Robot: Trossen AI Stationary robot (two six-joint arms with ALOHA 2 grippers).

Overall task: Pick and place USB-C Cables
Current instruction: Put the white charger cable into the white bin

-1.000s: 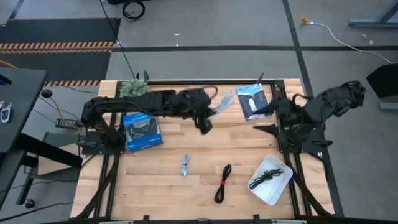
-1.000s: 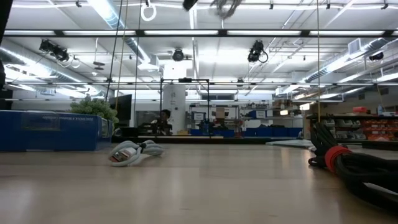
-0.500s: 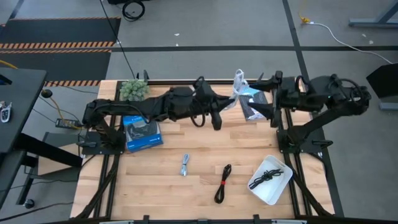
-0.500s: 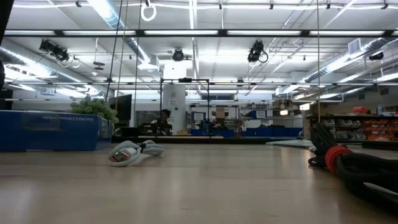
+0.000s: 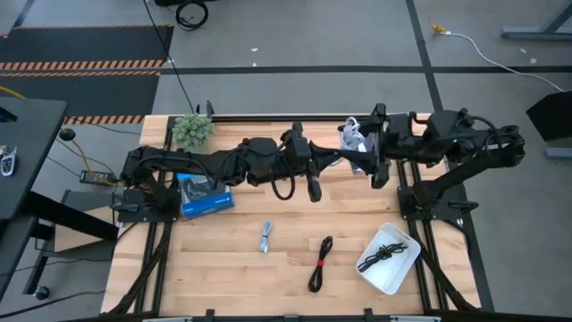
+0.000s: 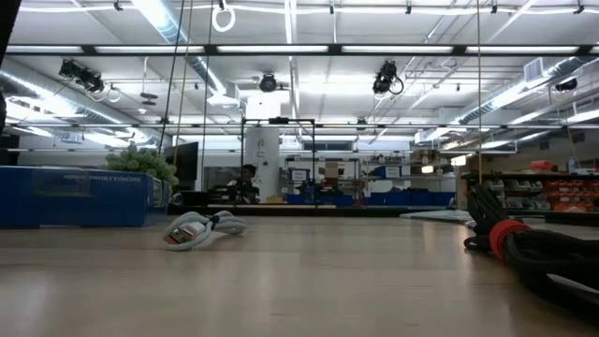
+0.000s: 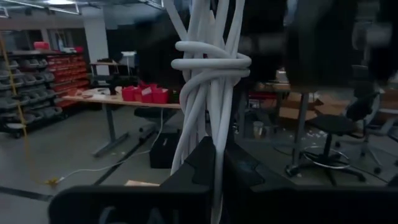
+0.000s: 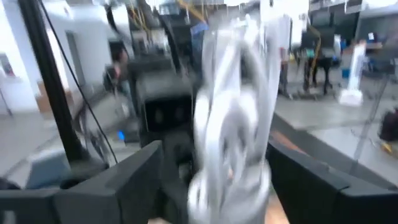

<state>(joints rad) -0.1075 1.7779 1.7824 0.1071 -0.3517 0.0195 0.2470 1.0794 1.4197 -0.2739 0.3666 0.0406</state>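
Note:
The white cable (image 5: 350, 134) is a knotted bundle held high over the table's far middle. My left gripper (image 5: 342, 153) reaches it from the left and is shut on it; in the left wrist view the white cable (image 7: 208, 68) stands between that gripper's (image 7: 214, 149) fingers. My right gripper (image 5: 366, 154) comes from the right, open, one finger on each side of the blurred white cable (image 8: 233, 112). The silver-grey bundle (image 5: 266, 237) and the black bundle with red (image 5: 320, 262) lie on the near table. The thin black loop (image 5: 384, 253) lies in a white tray (image 5: 404, 265). My left gripper pinches the white cable between its two fingers at one end of the bundle (image 7: 214, 134), below the knot. The fingers come roughly level from the table's left. The bundle is lifted clear of the table. Whether my right gripper touches the cable, I cannot tell.
A blue box (image 5: 204, 190) sits under my left arm, and a small green plant (image 5: 191, 128) stands at the far left corner. The flat dark packet is mostly hidden under the grippers. In the low view the silver-grey bundle (image 6: 197, 229) and the black bundle with red (image 6: 510, 239) lie on the wood.
My left gripper has carried the white cable toward the table's right and far side, rising out of the low view. My right arm has swung up and toward the left, and its gripper now stands at the cable.

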